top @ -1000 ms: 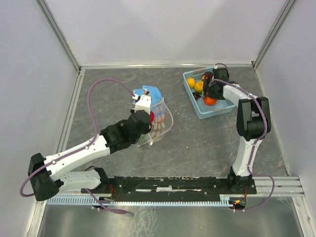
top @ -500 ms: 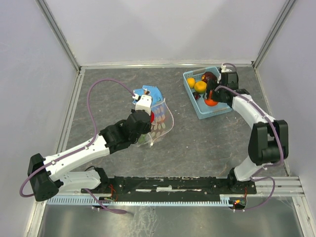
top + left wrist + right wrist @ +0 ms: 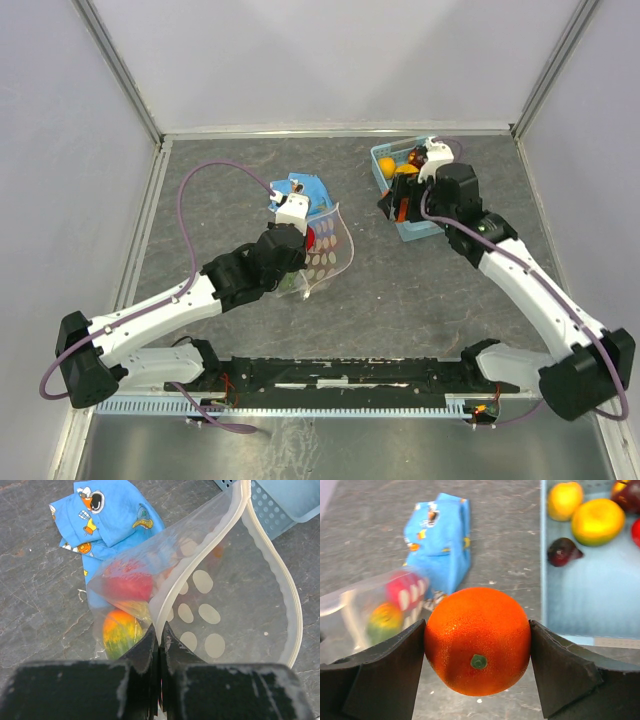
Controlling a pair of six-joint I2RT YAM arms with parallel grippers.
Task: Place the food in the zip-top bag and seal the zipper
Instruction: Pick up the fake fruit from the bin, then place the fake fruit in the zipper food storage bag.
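Grey stone-look tabletop (image 3: 40,605) below: my left gripper (image 3: 160,630) is pinched tight on the zipper (image 3: 172,587) rim of the zip-top bag (image 3: 240,580), whose mouth gapes toward the basket (image 3: 285,505), closed end with a red fruit (image 3: 127,585) toward the blue cloth (image 3: 107,515). My right gripper (image 3: 477,647), jaws wide, clamps an orange (image 3: 470,620) just beside the basket.

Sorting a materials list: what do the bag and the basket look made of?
The zip-top bag looks like clear, glossy soft plastic film: fruit shows through and its rim bends. The basket looks like rigid light blue plastic, probably moulded: perforated wall.
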